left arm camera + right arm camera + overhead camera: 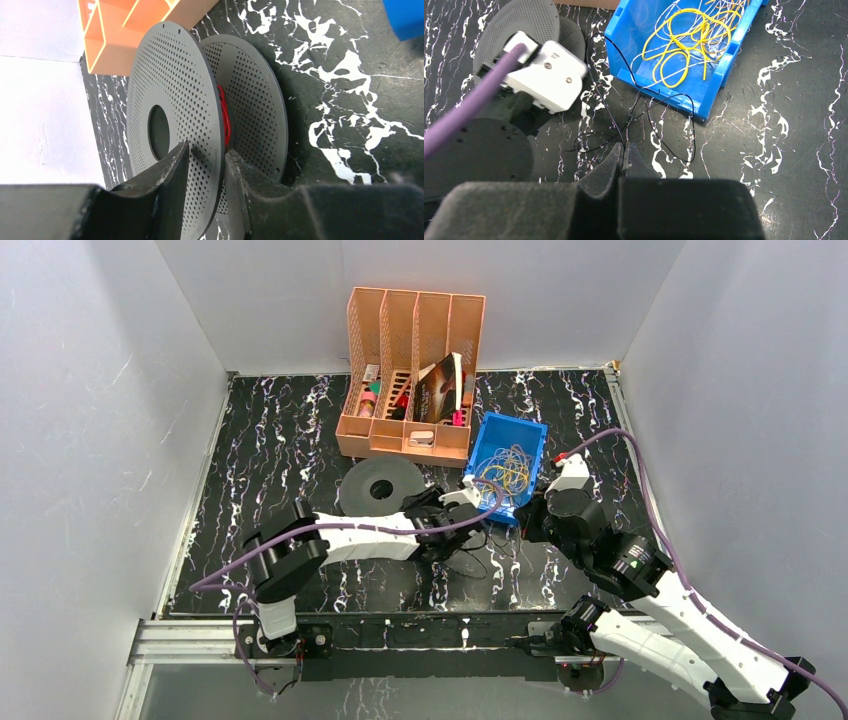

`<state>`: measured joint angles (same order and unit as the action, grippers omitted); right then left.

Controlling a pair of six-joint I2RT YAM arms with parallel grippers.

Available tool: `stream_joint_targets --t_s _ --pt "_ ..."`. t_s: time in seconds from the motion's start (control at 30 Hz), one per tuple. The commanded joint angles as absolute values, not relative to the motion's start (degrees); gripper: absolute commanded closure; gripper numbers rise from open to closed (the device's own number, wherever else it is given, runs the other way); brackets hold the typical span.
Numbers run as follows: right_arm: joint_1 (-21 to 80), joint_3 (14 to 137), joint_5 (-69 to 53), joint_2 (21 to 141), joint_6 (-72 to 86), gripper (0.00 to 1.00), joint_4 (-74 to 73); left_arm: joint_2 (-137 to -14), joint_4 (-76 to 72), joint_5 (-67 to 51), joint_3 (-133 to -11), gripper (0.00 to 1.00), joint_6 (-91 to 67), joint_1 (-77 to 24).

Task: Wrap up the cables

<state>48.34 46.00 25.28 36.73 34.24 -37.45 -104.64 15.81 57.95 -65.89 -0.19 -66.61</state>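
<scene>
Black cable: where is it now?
Right wrist view: the black cable hangs over the blue bin's near wall and loops on the table, its strands meeting at the right fingers.

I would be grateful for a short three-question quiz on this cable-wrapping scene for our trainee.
1. True or false: the right gripper pinches a yellow cable.
2. What colour is the cable wound on the spool?
3. The left gripper has its jaws either side of the spool's: A hub, B near disc, C neither.
Key: 1 false, it appears to pinch the black cable; 2 red, the red cable; 3 B.
</scene>
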Motion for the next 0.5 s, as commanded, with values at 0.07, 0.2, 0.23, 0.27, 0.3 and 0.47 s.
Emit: stream_joint_targets --t_s 0.07,0.2,0.23,0.27,0.3,0.47 --pt "48.1 46.6 25.5 36.4 34.2 1.0 -35.3 -94.3 14.5 63.6 -64.9 0.76 1.6 -66.9" --pt "48.1 46.9 25.2 36.6 34.1 1.0 -35.2 -89.5 14.7 65.0 -64.8 0.81 3.0 -66.9" --pt "48.0 47.0 25.0 36.7 34.1 1.0 -35.2 -88.4 14.7 65.3 -64.8 0.83 3.3 -66.9" --pt "48.1 47.0 24.8 36.8 34.1 1.0 -35.0 -87.3 14.7 65.5 -64.8 0.85 3.6 -66.9" --pt "48.1 47.0 24.4 36.9 34.1 1.0 -34.7 -86.3 14.8 65.6 -64.7 0.88 3.9 -66.9" --pt "48.1 47.7 23.7 37.8 33.9 1.0 -34.3 -82.3 14.2 67.0 -63.4 1.0 5.4 -66.5"
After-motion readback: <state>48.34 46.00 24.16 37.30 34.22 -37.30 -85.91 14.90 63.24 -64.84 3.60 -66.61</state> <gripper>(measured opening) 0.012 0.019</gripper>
